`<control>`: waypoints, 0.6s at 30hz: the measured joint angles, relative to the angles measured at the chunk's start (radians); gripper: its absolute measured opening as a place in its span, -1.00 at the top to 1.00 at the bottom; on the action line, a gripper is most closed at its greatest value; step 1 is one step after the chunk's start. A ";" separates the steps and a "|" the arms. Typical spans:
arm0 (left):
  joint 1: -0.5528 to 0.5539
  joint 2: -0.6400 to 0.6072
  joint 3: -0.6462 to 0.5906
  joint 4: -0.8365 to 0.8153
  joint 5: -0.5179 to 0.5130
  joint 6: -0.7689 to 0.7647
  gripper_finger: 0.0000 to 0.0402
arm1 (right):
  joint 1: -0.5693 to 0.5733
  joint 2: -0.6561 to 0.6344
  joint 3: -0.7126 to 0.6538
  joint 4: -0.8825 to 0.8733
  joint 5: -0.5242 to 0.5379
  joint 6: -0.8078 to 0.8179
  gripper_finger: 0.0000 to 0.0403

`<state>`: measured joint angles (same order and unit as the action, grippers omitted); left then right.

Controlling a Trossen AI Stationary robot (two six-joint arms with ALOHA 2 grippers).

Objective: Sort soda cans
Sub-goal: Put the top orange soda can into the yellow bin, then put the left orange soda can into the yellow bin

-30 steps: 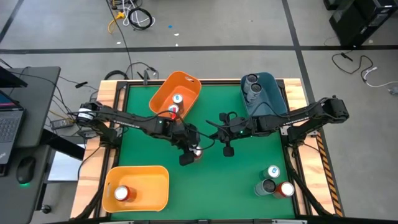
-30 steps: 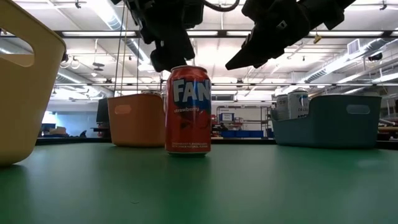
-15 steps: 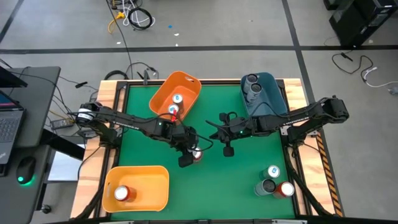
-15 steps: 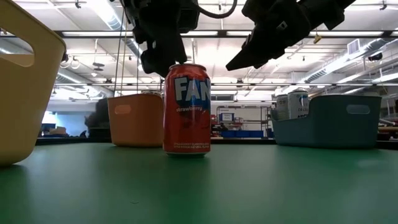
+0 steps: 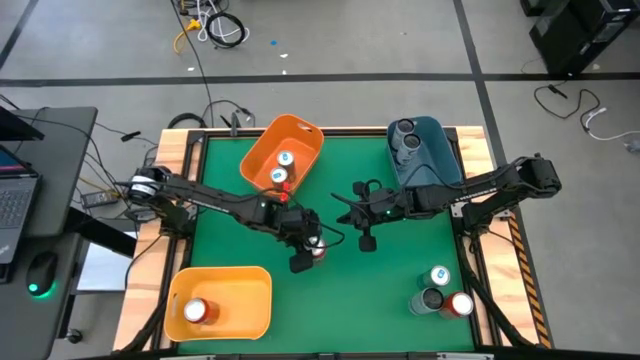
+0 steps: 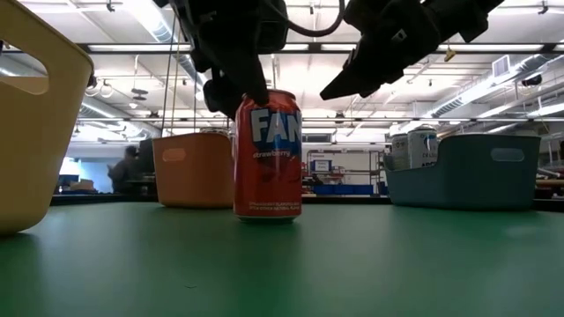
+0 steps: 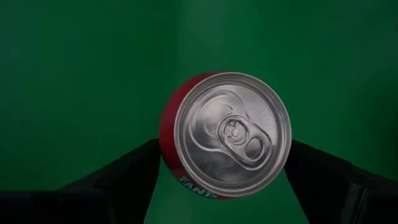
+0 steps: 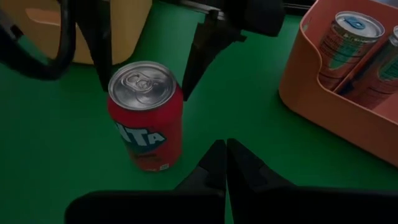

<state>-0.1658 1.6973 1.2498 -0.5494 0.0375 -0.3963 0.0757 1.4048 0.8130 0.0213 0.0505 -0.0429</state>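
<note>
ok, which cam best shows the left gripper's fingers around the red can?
Left wrist view: red can sits between both open fingers. The right wrist view shows them from the side; the low view mostly blocks them; the high view is too far.

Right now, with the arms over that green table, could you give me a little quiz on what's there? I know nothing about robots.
1. True or false: the left gripper is open, with one finger on each side of the upright red can.
2. Which bin holds just one can? A) orange bin B) yellow bin C) blue bin
3. Fill in: the cluster of cans standing outside any bin, in the table corner on the right arm's side, numbers ___.

Key: 1 true; 2 B; 3 three.
</note>
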 joint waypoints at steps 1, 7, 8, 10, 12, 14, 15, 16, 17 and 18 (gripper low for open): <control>0.000 0.000 0.000 0.005 -0.001 0.000 -0.67 | 0.001 0.000 -0.004 0.008 0.000 0.000 1.00; 0.000 0.002 -0.003 0.043 -0.005 0.001 -0.68 | 0.001 0.000 -0.094 0.154 -0.077 0.037 1.00; 0.000 0.003 -0.003 0.045 -0.006 0.000 -0.68 | 0.004 0.000 -0.118 0.189 -0.093 0.054 1.00; 0.000 0.002 -0.003 0.046 -0.007 0.001 -0.68 | 0.019 0.000 -0.170 0.261 -0.101 0.089 1.00; 0.000 0.002 -0.003 0.047 -0.008 0.001 -0.68 | 0.040 0.000 -0.218 0.324 -0.104 0.114 1.00; 0.000 0.002 -0.003 0.051 -0.014 0.002 -0.68 | 0.063 0.000 -0.258 0.383 -0.104 0.140 1.00; 0.000 0.002 -0.003 0.054 -0.018 0.002 -0.68 | 0.075 0.001 -0.275 0.417 -0.104 0.152 1.00; 0.000 0.002 -0.003 0.058 -0.019 0.002 -0.68 | 0.086 0.001 -0.289 0.449 -0.104 0.162 1.00; 0.000 0.002 -0.003 0.063 -0.019 0.002 -0.68 | 0.096 0.001 -0.297 0.477 -0.103 0.170 1.00; 0.000 0.005 -0.003 0.067 -0.019 0.002 -0.68 | 0.105 0.001 -0.297 0.491 -0.094 0.174 1.00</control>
<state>-0.1658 1.7026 1.2469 -0.4829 0.0189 -0.3943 0.1805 1.4055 0.5156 0.5118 -0.0435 0.1312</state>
